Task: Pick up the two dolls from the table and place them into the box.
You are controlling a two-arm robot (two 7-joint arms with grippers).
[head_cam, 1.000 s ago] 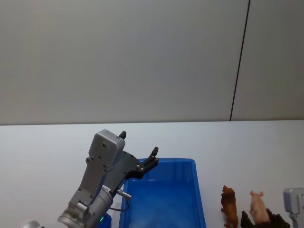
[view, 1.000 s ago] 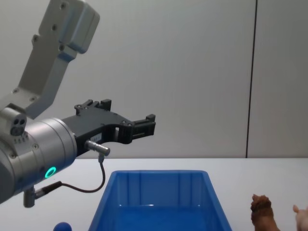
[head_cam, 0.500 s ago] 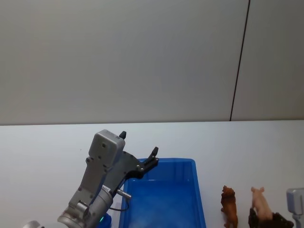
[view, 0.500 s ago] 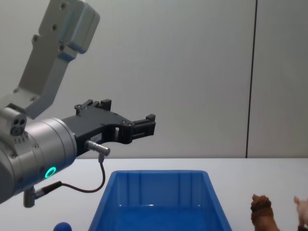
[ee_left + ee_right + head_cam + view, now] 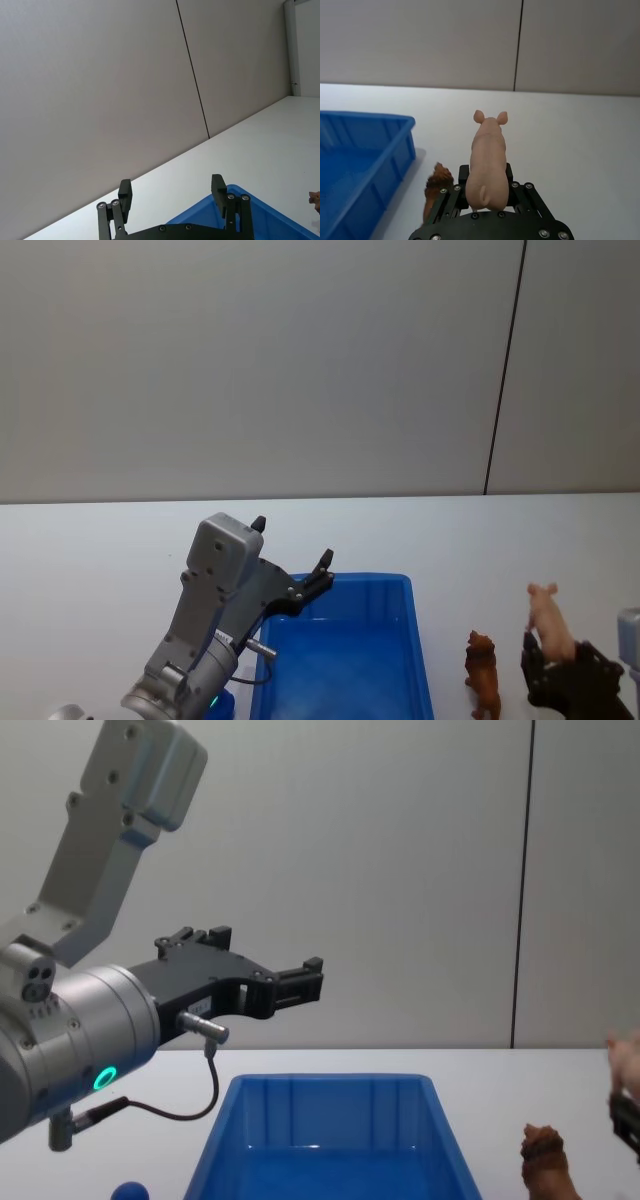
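My right gripper [image 5: 486,181] is shut on the pale pink doll [image 5: 487,155] and holds it upright above the white table [image 5: 480,540], to the right of the box [image 5: 405,640]. The pink doll [image 5: 548,618] hangs higher than the brown shaggy doll [image 5: 483,672], which stands on the table between the box and the right gripper [image 5: 553,650]. That brown doll [image 5: 436,187] is just beside the gripper's left finger. My left gripper [image 5: 292,542] hovers open and empty over the far left corner of the blue box [image 5: 330,1115].
A grey wall with a dark vertical seam [image 5: 503,370] rises behind the table. A small blue round object [image 5: 128,1190] lies left of the box under my left arm. Bare white tabletop stretches beyond the box and to the far right.
The right gripper has risen with the pink doll, lifting it off the table to above the brown doll's height. The left arm and the brown doll have not moved.
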